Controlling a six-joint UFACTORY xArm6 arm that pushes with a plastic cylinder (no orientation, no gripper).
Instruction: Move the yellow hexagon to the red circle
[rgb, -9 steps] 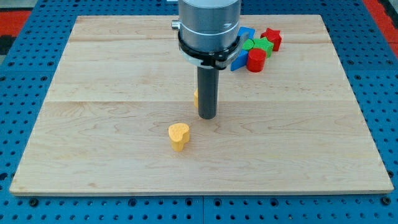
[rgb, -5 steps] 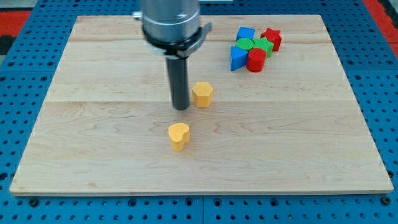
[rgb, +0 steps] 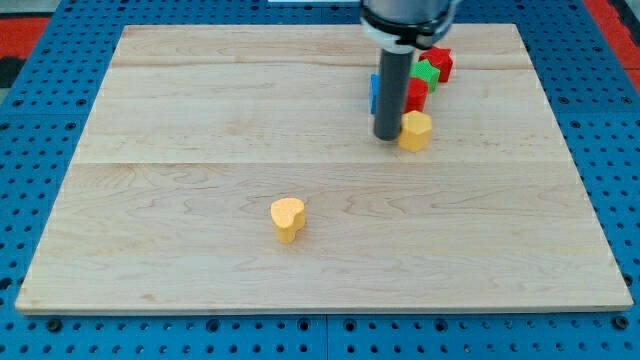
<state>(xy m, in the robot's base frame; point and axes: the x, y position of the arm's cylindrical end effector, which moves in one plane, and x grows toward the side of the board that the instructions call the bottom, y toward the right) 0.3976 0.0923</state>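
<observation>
The yellow hexagon (rgb: 416, 130) lies at the view's upper right, just below the red circle (rgb: 417, 94), which shows partly behind the rod. My tip (rgb: 387, 137) rests on the board touching the hexagon's left side. The rod hides part of the block cluster behind it.
A yellow heart (rgb: 287, 218) lies near the board's middle, lower left of my tip. A blue block (rgb: 374, 95), a green block (rgb: 428, 72) and a red star (rgb: 438, 62) cluster by the red circle near the board's top edge (rgb: 320, 27).
My tip went from the hexagon's near side round to its left, then swept right. The yellow hexagon slid from the board's middle up and right to just below the red circle.
</observation>
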